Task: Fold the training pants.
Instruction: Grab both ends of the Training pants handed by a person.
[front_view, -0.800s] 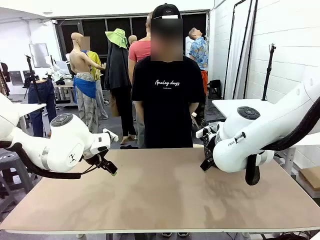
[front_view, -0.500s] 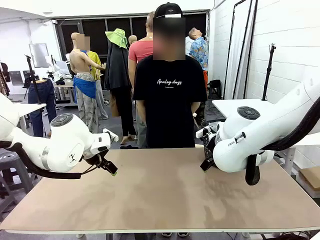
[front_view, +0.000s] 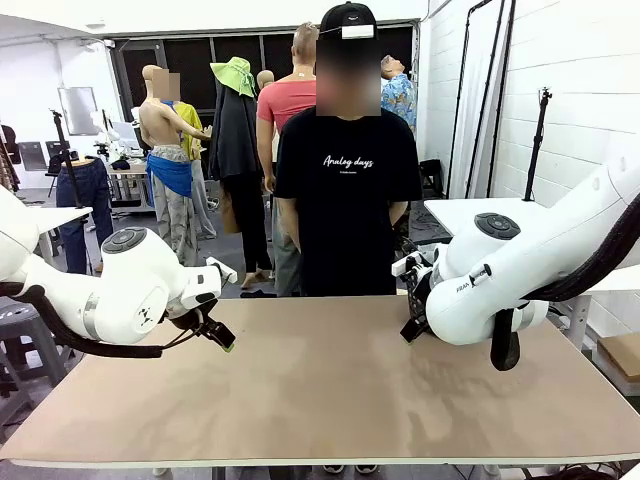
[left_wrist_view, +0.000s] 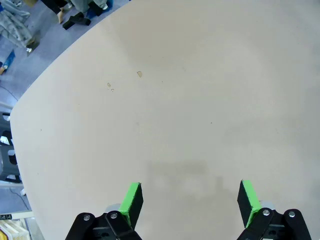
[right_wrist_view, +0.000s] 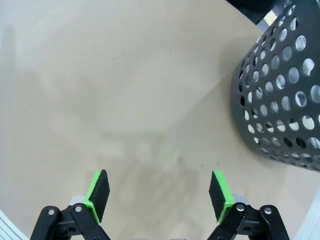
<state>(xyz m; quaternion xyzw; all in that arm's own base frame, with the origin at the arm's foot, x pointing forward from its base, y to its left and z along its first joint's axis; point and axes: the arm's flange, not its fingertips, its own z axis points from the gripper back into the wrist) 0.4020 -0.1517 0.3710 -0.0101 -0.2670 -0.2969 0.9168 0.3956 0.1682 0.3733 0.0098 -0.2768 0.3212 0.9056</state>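
We had not begun folding: the table (front_view: 330, 390) lay bare, and where the training pants were we could not tell. Our left gripper (left_wrist_view: 190, 190) and right gripper (right_wrist_view: 159, 186) hung over it, jaws wide apart, holding nothing. Near the right one stood a black mesh basket (right_wrist_view: 280, 100), its contents hidden from us

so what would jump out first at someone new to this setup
The white left arm and right arm flank a tan table, left claw and right claw both open above it. A person in a black T-shirt stands at its far edge. A black perforated basket sits on the table near the right claw.
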